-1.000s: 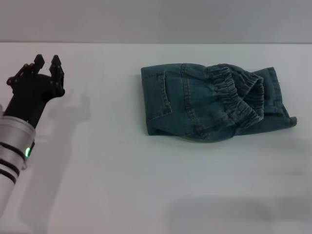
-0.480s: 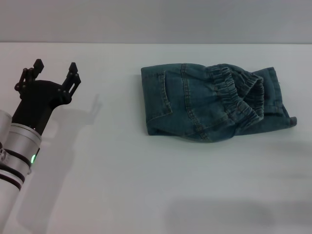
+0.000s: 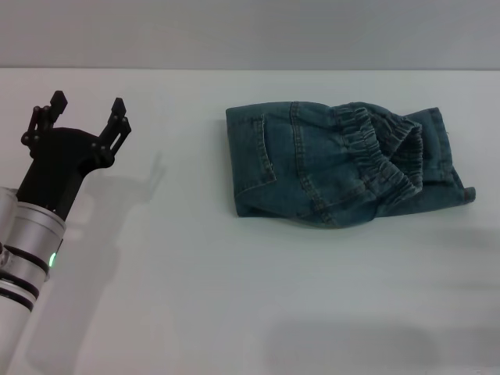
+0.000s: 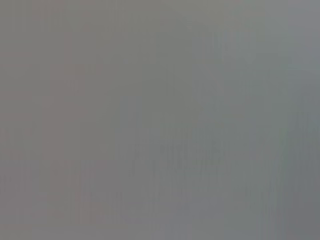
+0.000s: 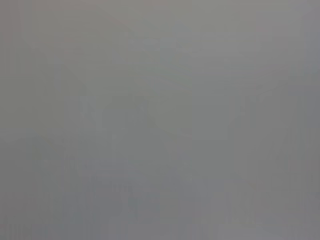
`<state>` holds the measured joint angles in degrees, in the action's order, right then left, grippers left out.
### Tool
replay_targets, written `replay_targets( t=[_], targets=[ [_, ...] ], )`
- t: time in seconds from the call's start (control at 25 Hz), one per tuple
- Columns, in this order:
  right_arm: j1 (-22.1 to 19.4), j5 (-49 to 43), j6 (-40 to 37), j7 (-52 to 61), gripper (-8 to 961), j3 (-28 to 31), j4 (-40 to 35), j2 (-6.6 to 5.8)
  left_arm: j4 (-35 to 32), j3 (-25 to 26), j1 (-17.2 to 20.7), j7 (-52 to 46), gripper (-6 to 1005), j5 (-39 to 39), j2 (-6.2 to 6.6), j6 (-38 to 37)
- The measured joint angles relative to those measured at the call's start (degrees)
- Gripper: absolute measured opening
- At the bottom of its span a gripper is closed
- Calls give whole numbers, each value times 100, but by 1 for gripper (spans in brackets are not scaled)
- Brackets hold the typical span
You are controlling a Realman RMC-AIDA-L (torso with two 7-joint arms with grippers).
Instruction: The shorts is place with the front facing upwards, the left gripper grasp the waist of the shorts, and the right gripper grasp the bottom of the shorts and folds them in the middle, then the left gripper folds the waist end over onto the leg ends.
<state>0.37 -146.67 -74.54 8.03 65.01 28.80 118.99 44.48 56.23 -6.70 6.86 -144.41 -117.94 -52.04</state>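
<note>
You saw the left gripper (image 3: 87, 108) spread wide and empty over the white table (image 3: 195, 297), well apart from the folded shorts (image 3: 340, 166). No writing was legible.

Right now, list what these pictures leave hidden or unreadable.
- Right gripper: absent from the head view; its wrist view shows only flat grey.
- Left wrist view: the same featureless grey, nothing to read.
- Left gripper: open, far left of the shorts; its arm runs off the head view's edge.
- Leg ends: the waistband lies folded over them, only part showing at the right.
</note>
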Motion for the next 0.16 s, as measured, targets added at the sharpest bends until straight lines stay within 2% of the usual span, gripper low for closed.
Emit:
replay_targets(
  t=[0.16],
  targets=[
    [83, 1, -35, 142, 795, 9, -203, 1, -33, -28, -1, -4, 854, 1, -6, 11]
  ],
)
